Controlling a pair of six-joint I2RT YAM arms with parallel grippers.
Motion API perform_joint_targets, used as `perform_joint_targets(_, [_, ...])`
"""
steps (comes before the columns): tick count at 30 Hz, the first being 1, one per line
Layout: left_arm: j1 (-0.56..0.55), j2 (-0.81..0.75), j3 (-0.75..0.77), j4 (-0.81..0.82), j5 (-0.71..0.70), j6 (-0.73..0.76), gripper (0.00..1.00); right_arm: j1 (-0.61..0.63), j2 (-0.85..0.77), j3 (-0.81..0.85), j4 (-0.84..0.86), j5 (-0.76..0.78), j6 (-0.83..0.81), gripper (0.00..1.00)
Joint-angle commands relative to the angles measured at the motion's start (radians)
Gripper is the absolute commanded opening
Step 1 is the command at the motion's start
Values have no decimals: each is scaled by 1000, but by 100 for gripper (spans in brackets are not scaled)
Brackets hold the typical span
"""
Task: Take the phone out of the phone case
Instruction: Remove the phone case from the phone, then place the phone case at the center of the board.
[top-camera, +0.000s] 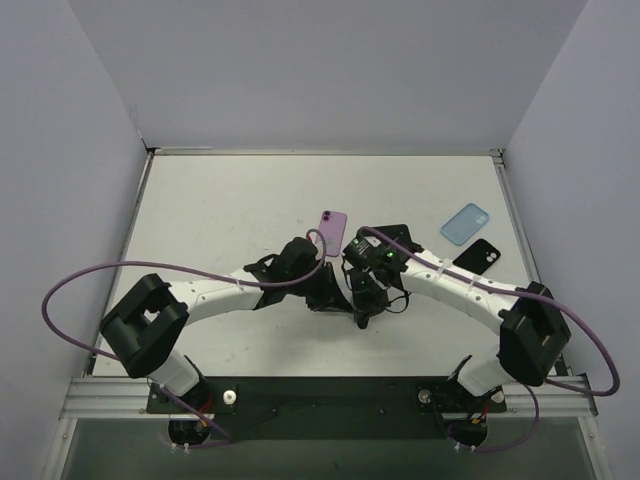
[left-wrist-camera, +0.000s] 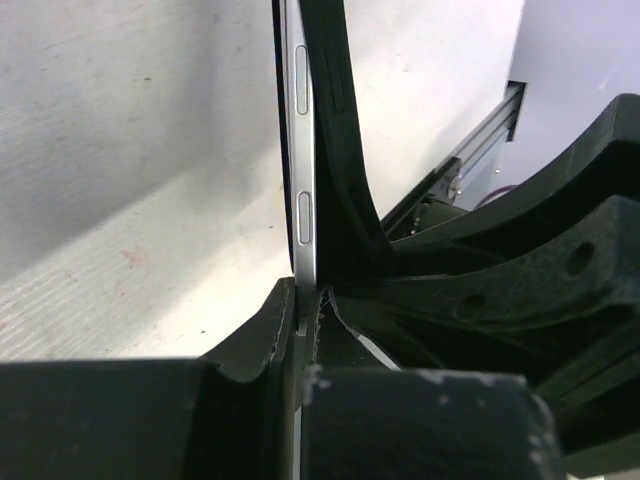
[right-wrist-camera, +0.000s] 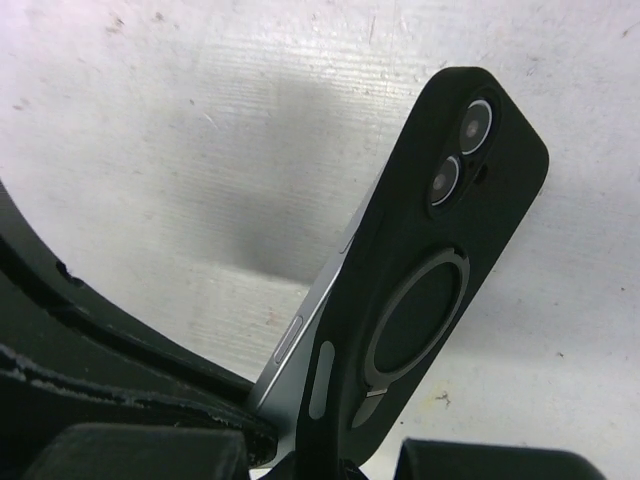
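A black phone case (right-wrist-camera: 440, 260) with a ring on its back and camera holes at the top is held upright above the table. The silver phone (right-wrist-camera: 300, 350) is peeled out of it along its lower side, with its side buttons showing. In the left wrist view the phone's silver edge (left-wrist-camera: 303, 150) stands apart from the bent case (left-wrist-camera: 340, 150). My left gripper (left-wrist-camera: 305, 300) is shut on the phone's edge. My right gripper (right-wrist-camera: 320, 462) is shut on the bottom of the case. Both grippers meet at mid-table (top-camera: 348, 290).
A purple phone (top-camera: 333, 232) lies just behind the grippers. A light blue case (top-camera: 465, 222) and a black case (top-camera: 478, 256) lie at the right. Grey walls enclose the table on three sides.
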Motion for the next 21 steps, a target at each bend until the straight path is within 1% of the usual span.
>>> perform_joint_targets(1, [47,-71,-9,-112,-64,64,0,-46,-184,-22,-70,4,-10,0])
perform_joint_targets(2, [76,-97,-12,-127,-60,70,0,-52,-224,-40,-75,9,-18,0])
perform_joint_targets(5, [121,-130,-12,-167,-38,95,0,-61,-278,-74,-95,27,-26,0])
perform_joint_targets(9, [197,-196,-20,-169,12,113,0,-74,-356,-106,-104,33,-33,0])
perform_joint_targets(15, [228,-249,9,-216,35,139,0,-94,-391,-88,-103,48,-27,0])
perform_joint_targets(21, [259,-282,25,-254,38,158,0,-126,-399,-34,-118,131,3,0])
